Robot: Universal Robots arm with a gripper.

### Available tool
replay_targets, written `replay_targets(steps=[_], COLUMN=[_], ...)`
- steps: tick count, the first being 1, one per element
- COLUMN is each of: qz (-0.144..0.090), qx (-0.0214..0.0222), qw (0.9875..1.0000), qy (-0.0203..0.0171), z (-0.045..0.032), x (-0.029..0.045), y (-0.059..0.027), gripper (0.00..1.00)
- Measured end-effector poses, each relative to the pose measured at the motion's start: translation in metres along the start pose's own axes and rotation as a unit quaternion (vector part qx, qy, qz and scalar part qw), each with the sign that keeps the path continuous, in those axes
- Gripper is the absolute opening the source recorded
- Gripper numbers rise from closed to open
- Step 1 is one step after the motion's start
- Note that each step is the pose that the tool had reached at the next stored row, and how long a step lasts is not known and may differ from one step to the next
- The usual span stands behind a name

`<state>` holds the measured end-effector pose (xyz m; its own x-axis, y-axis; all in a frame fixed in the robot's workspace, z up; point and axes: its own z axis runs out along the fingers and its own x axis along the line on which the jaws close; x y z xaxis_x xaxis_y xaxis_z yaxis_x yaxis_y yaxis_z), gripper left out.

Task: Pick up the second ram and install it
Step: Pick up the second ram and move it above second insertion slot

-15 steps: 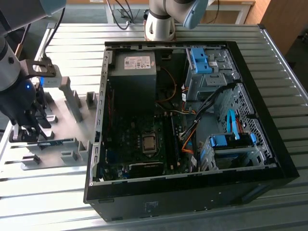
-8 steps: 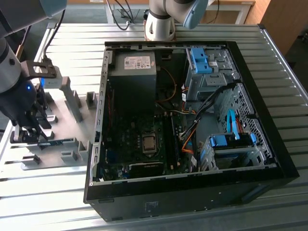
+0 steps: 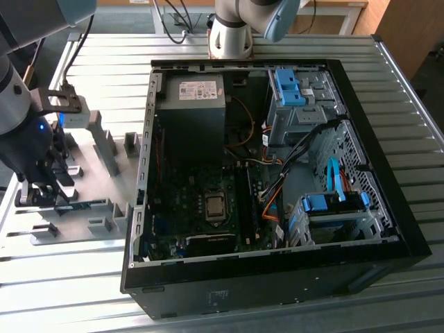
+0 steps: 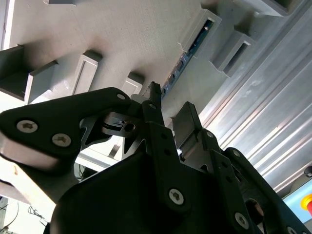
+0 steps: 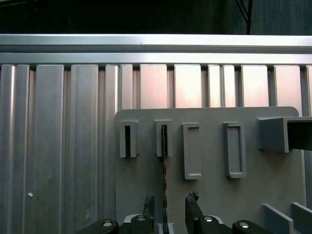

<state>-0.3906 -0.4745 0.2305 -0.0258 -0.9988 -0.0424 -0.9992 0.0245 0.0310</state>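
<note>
Ribbed aluminium surface (image 3: 111, 52), slatted lengthwise, carrying all the items. Black open-sided computer tower case (image 3: 291, 288) lies on its side towards the exterior view's right, with a green motherboard (image 3: 201, 208), a grey metal power-supply box (image 3: 191, 104) and light-blue plastic drive-bay latches (image 3: 288, 87) showing inside. Grey-and-blue jointed robot arm (image 3: 17, 97) reaches down at the exterior view's left, well apart from the case. Flat light-grey plastic holder plate (image 5: 136, 187) with raised slotted blocks lies on the surface just beside the case's open side. Black two-fingered gripper (image 3: 48, 187) sits low over this plate; in both wrist views (image 5: 170, 207) (image 4: 171, 109) it is parted to a narrow width, one finger on each side of the stick, and a gap shows on both sides in the first wrist view, so nothing is clasped. Second ram (image 5: 164, 170), a long narrow blue-green circuit-board stick with small black chips (image 4: 187, 56), stands on edge in the plate; its far end is seated in a slotted block and its near end runs between the fingers; the exterior view shows it as a dark strip (image 3: 87, 206) beside the gripper.
</note>
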Motion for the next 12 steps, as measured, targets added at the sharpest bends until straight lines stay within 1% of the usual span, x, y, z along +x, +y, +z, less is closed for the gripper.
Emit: replay_targets(steps=[5, 12], qz=[0.000, 0.000], qx=[-0.0001, -0.0001], qw=[1.0000, 1.0000], qy=[0.0005, 0.0005], z=[0.0021, 0.0131], x=[0.0001, 0.0008], y=[0.0025, 0.0034], gripper=[0.38, 0.38])
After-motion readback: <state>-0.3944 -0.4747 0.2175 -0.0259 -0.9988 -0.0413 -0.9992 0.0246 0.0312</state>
